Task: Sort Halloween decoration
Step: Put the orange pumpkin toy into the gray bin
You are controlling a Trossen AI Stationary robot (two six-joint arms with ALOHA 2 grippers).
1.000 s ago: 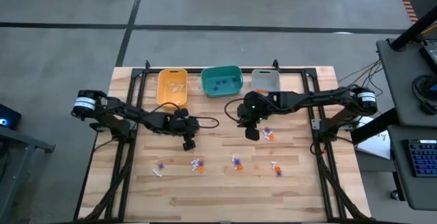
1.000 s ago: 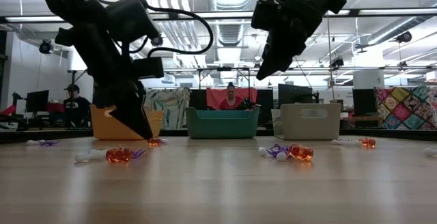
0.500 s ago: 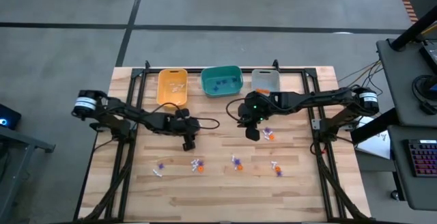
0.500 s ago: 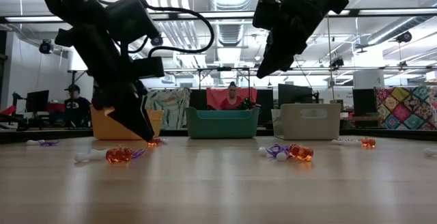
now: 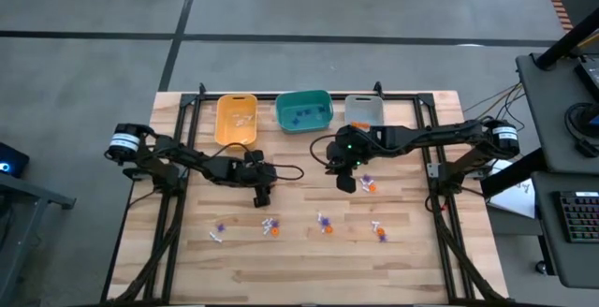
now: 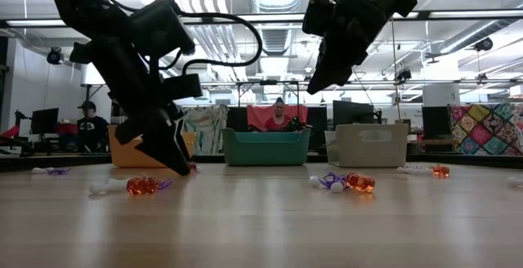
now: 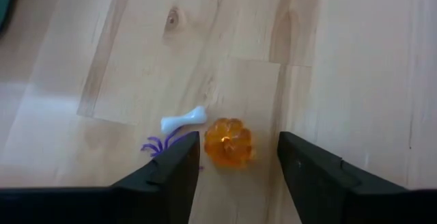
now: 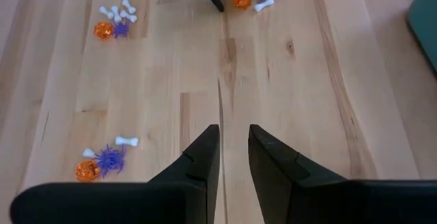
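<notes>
Two matte black jointed arms with looping black cables, white-banded bases and tapered fingers.

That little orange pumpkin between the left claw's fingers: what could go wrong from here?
The left claw stands open around the orange pumpkin, but a white bone and a purple spider lie right beside it. Closing could pinch or drag the spider along, mixing colours. The round pumpkin might also squirt out from between the fingers.

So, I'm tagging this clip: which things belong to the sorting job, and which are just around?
Job:
- trinkets on the table, including the orange pumpkin
- yellow bin, teal bin, grey bin
- left gripper, open around the pumpkin

Around:
- keyboard
- quilt
</notes>
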